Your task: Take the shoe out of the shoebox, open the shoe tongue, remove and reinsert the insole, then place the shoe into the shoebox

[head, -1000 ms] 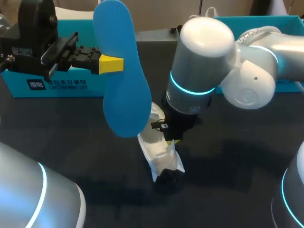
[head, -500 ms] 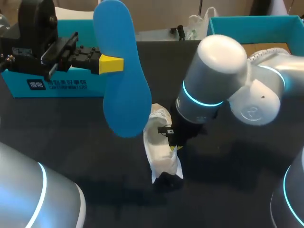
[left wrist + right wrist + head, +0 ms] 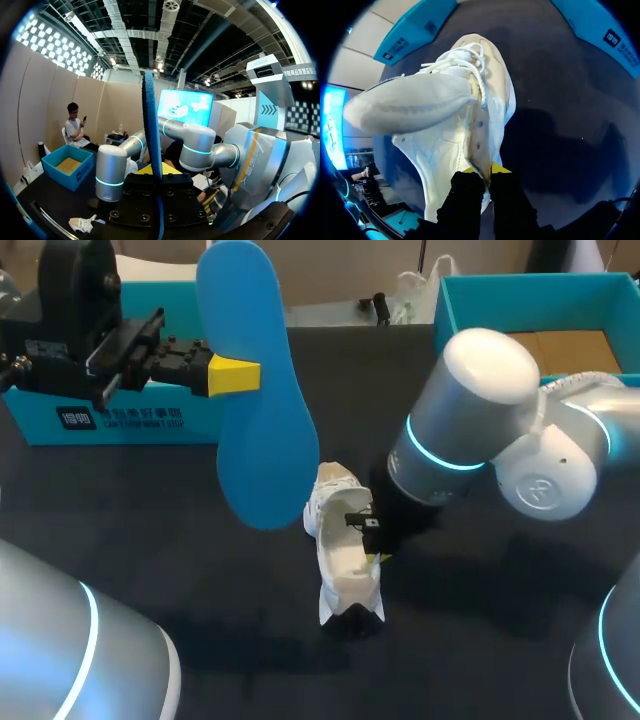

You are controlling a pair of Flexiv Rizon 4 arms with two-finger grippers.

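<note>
Between the fingers of the right gripper (image 3: 482, 171) the side wall of the white shoe (image 3: 450, 115) is pinched, the shoe being rested on the dark table (image 3: 150, 510). The blue insole (image 3: 255, 430) is clamped upright in the left gripper (image 3: 238, 375), above the table.

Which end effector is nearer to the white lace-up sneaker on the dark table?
Right. The right end effector clamps the side wall of the white lace-up sneaker. The left end effector is apart from it, raised off to one side, holding the blue foam insole.
</note>
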